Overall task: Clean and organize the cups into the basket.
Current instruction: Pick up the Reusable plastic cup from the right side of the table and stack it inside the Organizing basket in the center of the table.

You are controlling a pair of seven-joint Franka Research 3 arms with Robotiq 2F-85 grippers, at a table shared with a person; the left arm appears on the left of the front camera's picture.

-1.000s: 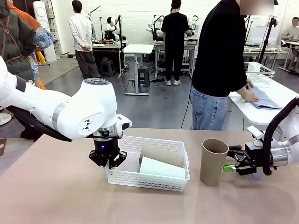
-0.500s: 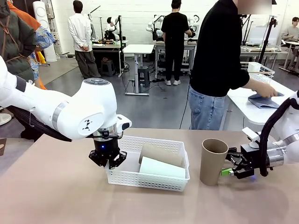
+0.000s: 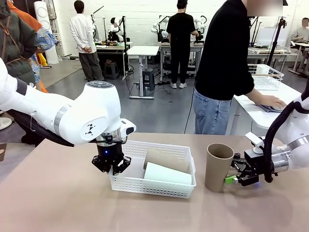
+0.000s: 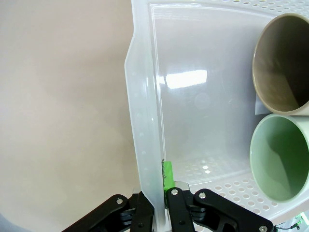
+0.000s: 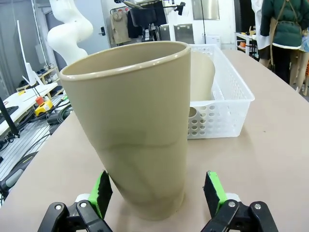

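The left gripper is clamped tight on the basket, at its short end wall on the robot's left. In the left wrist view that thin white wall runs up between the two black fingers, with a green pad pressed against its inner face. Inside the basket two cups lie on their sides, mouths toward the gripped end: a tan cup along the far long wall and a mint cup along the near one, side by side. A third, the standing tan cup, is upright on the table just beyond the basket's other short end, apart from it. The right gripper is low at this cup, on the side away from the basket, its jaws spread wide and gripping nothing. In the right wrist view the cup's foot stands in the opening between the green pads. One pad is just beside the cup's wall, and a strip of table shows between the other pad and the cup.
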